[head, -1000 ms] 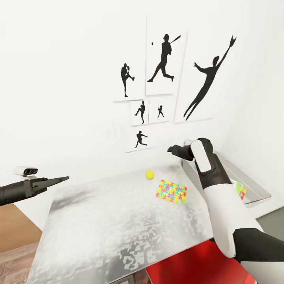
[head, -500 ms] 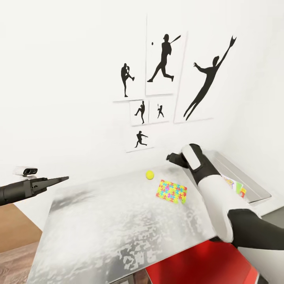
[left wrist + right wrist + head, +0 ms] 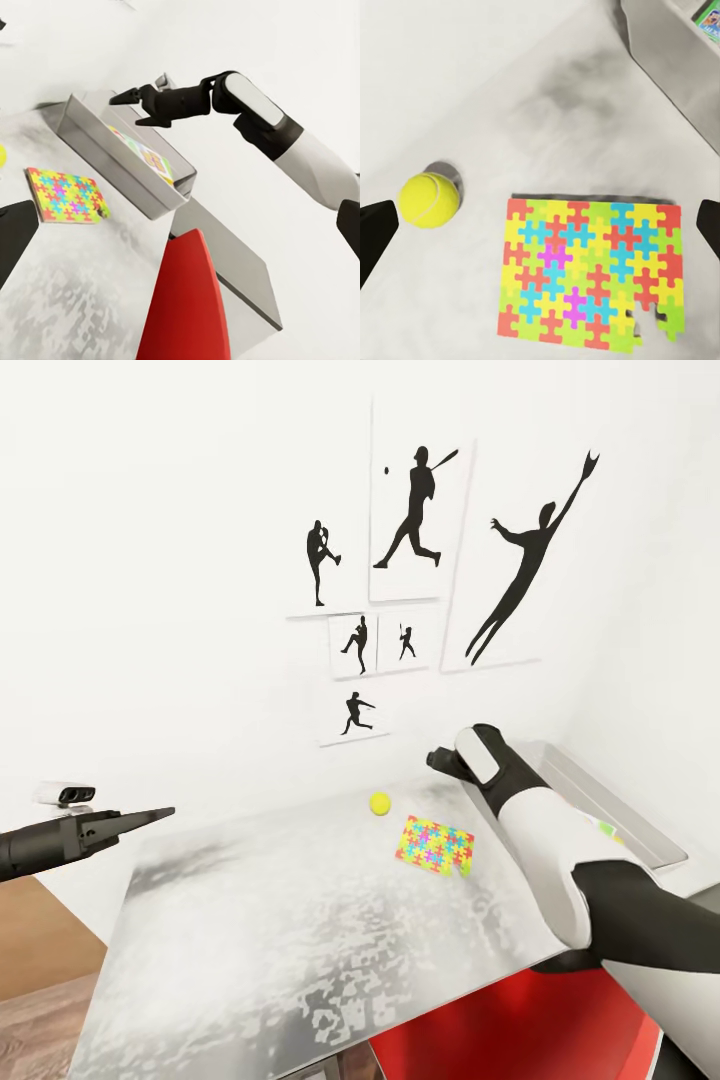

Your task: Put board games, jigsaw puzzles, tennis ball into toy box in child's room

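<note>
On the glossy white table lie the tennis ball and, to its right, one jigsaw puzzle. The grey toy box stands at the table's right end with a printed board game inside. My right gripper hangs open in the air near the box's left end. Its fingertips frame the ball and the puzzle below. My left gripper hovers open off the table's left side, away from the toys.
A red chair stands tucked at the table's near edge, below my right arm. The wall with black sports silhouettes runs close behind the table. Wood floor shows at the lower left.
My right forearm and elbow have risen higher in view, with the gripper dipping slightly over the table. The left arm, ball and puzzle have not moved.
</note>
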Robot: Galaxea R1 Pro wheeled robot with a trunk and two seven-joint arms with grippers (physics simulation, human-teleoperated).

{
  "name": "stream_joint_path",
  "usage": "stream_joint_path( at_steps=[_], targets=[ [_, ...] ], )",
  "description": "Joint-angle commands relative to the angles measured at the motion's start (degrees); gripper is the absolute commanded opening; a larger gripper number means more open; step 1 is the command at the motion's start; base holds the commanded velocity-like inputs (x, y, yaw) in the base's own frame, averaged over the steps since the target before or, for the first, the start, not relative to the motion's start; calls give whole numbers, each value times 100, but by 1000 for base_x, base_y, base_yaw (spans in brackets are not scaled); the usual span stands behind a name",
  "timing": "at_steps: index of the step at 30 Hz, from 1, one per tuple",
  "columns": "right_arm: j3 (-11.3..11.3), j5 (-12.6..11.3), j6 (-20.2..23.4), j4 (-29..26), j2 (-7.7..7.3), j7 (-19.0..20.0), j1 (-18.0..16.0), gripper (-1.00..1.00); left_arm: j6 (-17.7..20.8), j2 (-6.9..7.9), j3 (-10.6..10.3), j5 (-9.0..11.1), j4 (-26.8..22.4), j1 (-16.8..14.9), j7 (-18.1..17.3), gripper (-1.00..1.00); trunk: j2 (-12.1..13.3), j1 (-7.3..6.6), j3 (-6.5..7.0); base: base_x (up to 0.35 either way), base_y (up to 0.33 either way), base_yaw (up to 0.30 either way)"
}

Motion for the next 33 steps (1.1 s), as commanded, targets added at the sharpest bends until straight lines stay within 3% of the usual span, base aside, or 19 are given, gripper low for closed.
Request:
stream_joint_path(
  at_steps=[1, 11, 14, 18, 21, 25, 33],
  targets=[
    [35, -57, -31, -10, 0, -46, 0, 100, 61, 2, 0, 4, -1, -4, -23, 100, -12, 4, -12, 0, 0, 0],
    [39, -49, -182, -16, 40, -39, 13, 100, 190, -35, -80, 62, -130, -104, -23, 100, -12, 4, -12, 0, 0, 0],
    [40, -43, -207, -17, 60, -40, 13, 100, 216, -86, -556, 57, -166, -667, -23, 100, -12, 4, -12, 0, 0, 0],
    [42, -38, -292, -17, 59, -40, 13, 100, 216, -472, -1422, -17, -121, -1345, -23, 100, -12, 4, -12, 0, 0, 0],
    [42, -37, -311, -11, 59, -40, 13, 100, 216, -643, -1630, -69, -105, -1659, -23, 100, -12, 4, -21, 0, 0, 0],
    [42, -36, -321, -8, 60, -40, 13, 100, 216, -727, -1732, -94, -99, -1899, -23, 100, -12, 4, -52, 0, 0, 0],
    [42, -36, -327, -8, -10, -40, 13, 100, 184, -748, -1759, -104, -98, -1956, 92, 100, -12, 4, -125, 0, 0, 0]
  ],
)
